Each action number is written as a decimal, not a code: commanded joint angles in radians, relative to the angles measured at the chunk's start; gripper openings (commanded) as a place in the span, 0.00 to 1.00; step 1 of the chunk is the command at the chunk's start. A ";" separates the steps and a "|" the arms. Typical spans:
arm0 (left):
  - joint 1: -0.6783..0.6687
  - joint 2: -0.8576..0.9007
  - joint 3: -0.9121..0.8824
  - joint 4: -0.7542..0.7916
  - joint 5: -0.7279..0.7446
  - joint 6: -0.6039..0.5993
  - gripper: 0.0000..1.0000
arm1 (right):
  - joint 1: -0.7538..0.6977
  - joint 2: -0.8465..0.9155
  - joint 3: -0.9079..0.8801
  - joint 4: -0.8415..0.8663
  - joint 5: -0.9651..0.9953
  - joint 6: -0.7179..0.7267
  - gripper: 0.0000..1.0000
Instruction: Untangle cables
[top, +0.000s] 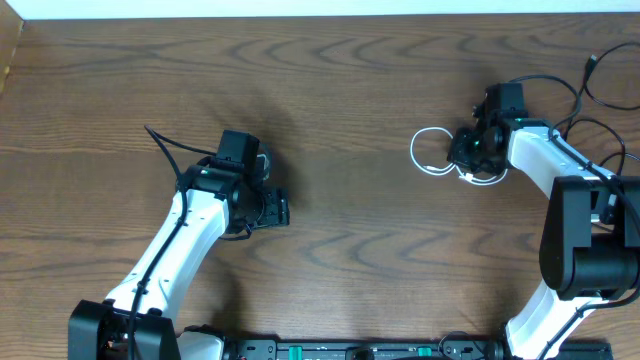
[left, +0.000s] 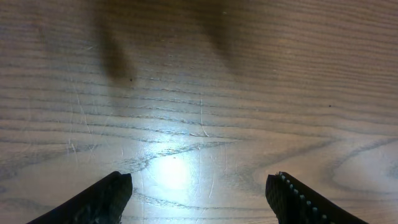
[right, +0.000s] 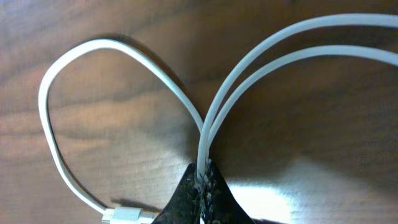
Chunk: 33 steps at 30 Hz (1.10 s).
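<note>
Overhead: wooden table (top: 330, 70). White cable (top: 412, 150) right of centre, lying in one small rounded loop flat on the wood, with a short run continuing under the right gripper (top: 468, 152). Thin, smooth, glossy cord. Right gripper sits right on the loop's right side, touching it. Thin black cables (top: 584, 90) at far right edge, in loose open curves, one small plug end pointing up near the top right; partly hidden behind the right arm, so cannot tell how they cross. Black ones well apart from the white loop. Left gripper (top: 280, 210) left of centre, well apart from all cables, nothing near it.

Left wrist: two dark fingertips (left: 115, 194) at bottom corners, spread wide apart, nothing between. Bare wood grain only, bright glare patch in the middle, soft shadows at top. No cable here.

Right wrist: jaws pressed together, pinching the white cable where its strands meet. To the left, one strand curving out into a rounded loop and ending in a white plug (right: 124, 216) at the bottom edge. To the upper right, two strands side by side, nearly touching, arcing out of frame. Cable resting on the wood, casting a dark shadow.
</note>
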 joint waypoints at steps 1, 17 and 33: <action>-0.003 -0.001 -0.006 -0.002 -0.006 0.016 0.74 | 0.010 -0.048 0.035 -0.069 -0.067 -0.082 0.01; -0.003 -0.001 -0.006 0.002 -0.006 0.016 0.74 | 0.165 -0.424 0.253 -0.438 -0.343 -0.354 0.01; -0.003 -0.001 -0.006 0.002 -0.006 0.016 0.74 | 0.235 -0.204 0.213 -0.428 0.209 -0.141 0.22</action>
